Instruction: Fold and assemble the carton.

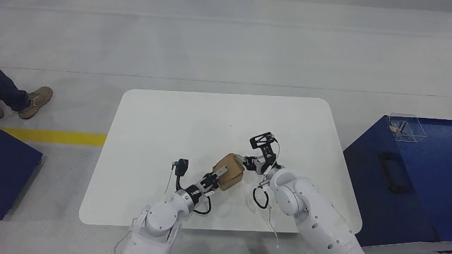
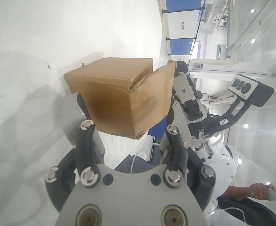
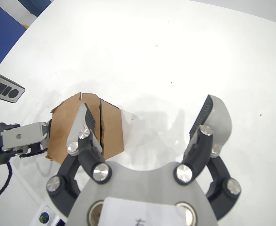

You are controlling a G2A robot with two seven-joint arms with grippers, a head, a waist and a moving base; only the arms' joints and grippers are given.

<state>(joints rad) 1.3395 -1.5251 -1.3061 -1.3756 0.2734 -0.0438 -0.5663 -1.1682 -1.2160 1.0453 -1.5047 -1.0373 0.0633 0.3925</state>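
**Left tool grips the carton; right tool spread wide beside it**

The left tool (image 1: pixel 211 178) is closed on the carton (image 1: pixel 229 171). In the left wrist view the brown box sits between its two fingers (image 2: pixel 87 128), one on each side. The right tool (image 3: pixel 146 102) stands with its jaws far apart and holds nothing. One of its ribbed fingers (image 3: pixel 87 118) lies over the top face of the carton, close to the seam where two flaps meet; the other is out over bare worktop (image 1: pixel 212 120). In the left wrist view, this tool is just behind a cardboard flap that juts from the box's far side.

The carton is a small cardboard box, mostly folded into shape and turned corner-on to the robot. It sits between the two tools, in the part of the worktop nearest the robot, about midway across. I cannot tell whether its underside touches the white surface or hangs just above it.

Off the worktop's right edge is a blue bin (image 1: pixel 406 183) with a clear container (image 1: pixel 404 127) on it.
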